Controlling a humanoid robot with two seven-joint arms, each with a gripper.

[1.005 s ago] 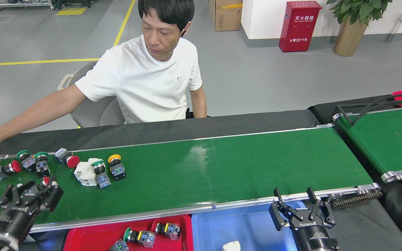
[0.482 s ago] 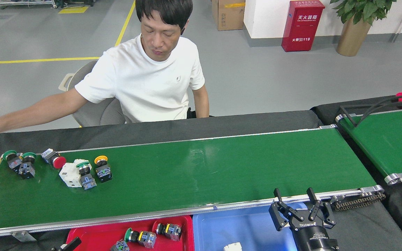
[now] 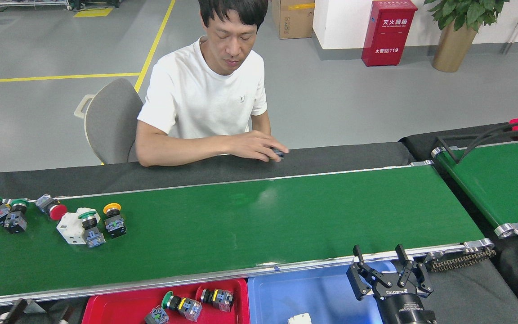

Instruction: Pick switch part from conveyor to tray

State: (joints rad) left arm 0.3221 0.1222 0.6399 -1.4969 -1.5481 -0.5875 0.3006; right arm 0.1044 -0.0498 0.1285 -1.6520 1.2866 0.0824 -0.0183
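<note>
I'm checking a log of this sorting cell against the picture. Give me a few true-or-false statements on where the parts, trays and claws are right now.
1. The switch parts on the conveyor lie bunched at its left end. True.
2. The right claw grips a switch part. False: it is open and empty, hanging over the blue tray.
3. The red tray holds switch parts. True.
4. The yellow-capped switch lies in the red tray. False: it stands on the conveyor beside the white part.
5. The person's hand rests on the conveyor. False: it rests on the black cloth behind it.
</note>
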